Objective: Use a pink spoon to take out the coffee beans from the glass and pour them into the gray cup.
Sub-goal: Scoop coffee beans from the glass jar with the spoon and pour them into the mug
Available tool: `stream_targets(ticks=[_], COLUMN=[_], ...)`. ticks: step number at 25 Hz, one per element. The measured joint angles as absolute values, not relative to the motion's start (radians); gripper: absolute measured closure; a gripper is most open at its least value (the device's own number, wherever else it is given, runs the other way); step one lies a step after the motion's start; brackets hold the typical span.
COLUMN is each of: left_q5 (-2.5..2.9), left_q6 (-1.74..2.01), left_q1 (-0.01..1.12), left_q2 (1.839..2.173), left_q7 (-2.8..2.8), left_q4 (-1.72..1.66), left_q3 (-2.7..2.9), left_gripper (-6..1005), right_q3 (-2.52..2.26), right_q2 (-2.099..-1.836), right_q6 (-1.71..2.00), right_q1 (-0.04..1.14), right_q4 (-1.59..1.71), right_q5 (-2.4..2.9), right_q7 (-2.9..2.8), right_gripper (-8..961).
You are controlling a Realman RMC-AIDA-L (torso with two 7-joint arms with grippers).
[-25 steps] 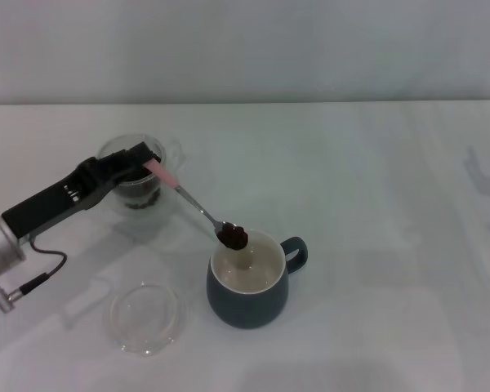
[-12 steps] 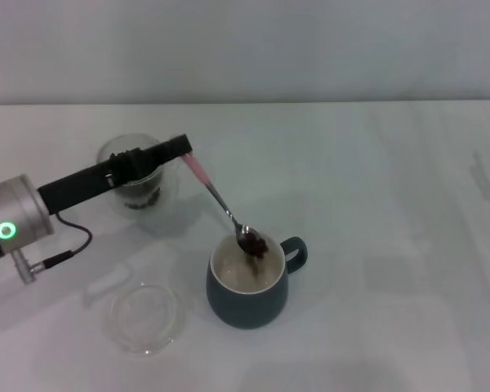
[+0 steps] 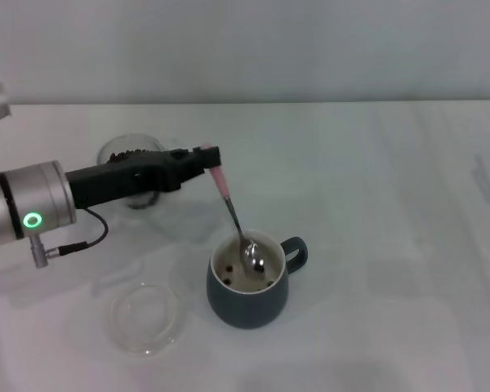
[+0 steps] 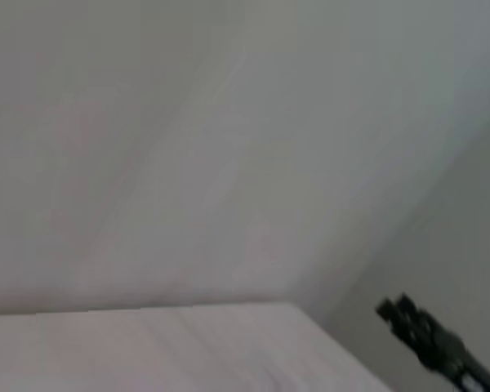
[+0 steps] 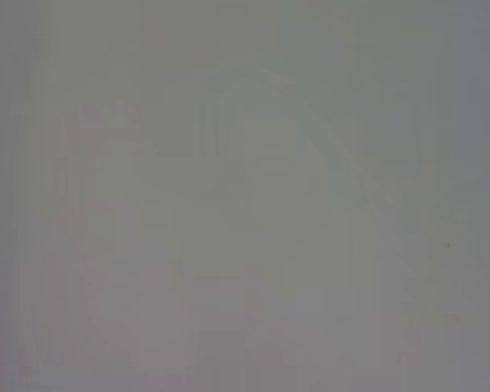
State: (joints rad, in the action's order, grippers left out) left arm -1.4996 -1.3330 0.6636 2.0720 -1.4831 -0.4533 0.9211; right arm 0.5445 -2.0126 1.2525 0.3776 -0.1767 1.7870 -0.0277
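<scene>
My left gripper (image 3: 207,157) is shut on the pink handle of the pink spoon (image 3: 232,214). The spoon hangs steeply, its metal bowl inside the gray cup (image 3: 249,292) near the table's front middle. A few coffee beans (image 3: 259,268) lie in the cup's cream inside. The glass (image 3: 135,170) with more beans stands behind my left arm, partly hidden by it. My right gripper is out of the head view. The wrist views show only bare wall and table, and a black gripper at the lower right of the left one.
A shallow clear glass dish (image 3: 145,318) lies on the white table (image 3: 392,245) in front and to the left of the gray cup. My left arm stretches from the left edge over the glass.
My left gripper moved right and rolled the spoon. The spoon went from tilted at the cup's rim to steep inside it. The beans fell from the spoon into the cup.
</scene>
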Motion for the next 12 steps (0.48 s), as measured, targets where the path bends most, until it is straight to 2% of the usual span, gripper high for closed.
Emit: stream_targets(ticks=[12], left_q5=[-1.587], left_q6=[-1.333], left_q1=[0.648], left_q2=[2.074], left_q7=[-1.575], left_q4=[-0.495], left_q3=[0.987], left_gripper=[871], right_q3=[0.545], right_q2=[-2.013], right_q6=[1.252], right_q1=[0.374], right_q4=[-0.177], right_q5=[1.786], right_q7=[-0.028], right_gripper=[96])
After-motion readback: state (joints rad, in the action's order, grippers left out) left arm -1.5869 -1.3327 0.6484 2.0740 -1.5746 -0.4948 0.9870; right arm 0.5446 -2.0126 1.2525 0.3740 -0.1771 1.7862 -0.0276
